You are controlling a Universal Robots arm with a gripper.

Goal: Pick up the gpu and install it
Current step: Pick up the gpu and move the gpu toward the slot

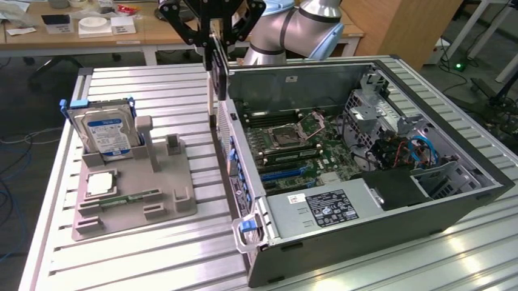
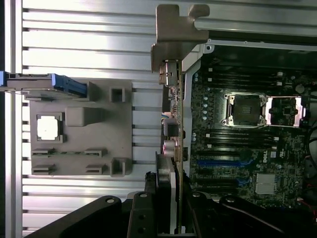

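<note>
The gripper (image 1: 213,43) is seen clamped on the gpu (image 1: 217,77), its two dark fingers (image 2: 141,214) pressed against the card's opposite faces. The card is held upright and edge-on, gripped at its upper end, with its lower end hanging close to the top rim of the computer case (image 1: 364,200) at the case's side on the exterior view's left. Whether the card touches that rim cannot be told.

In the wrist view the gpu (image 2: 174,54) is shown with its silvery metal bracket at the far end. It is lined up along the case wall, just beside the motherboard (image 2: 247,163), whose open processor socket (image 2: 245,109) and blue slots (image 2: 218,163) are seen within. A labelled power supply (image 1: 324,209) is fitted at the near end of the case.

On the exterior view's left, well apart from the card, a grey holder (image 1: 137,188) is laid on the slatted metal table (image 1: 145,254). A hard drive (image 1: 105,133) is stood upright in it, a processor chip (image 1: 101,182) is laid flat in it, and a narrow memory stick (image 1: 130,197) is stood on its long edge in it.
</note>
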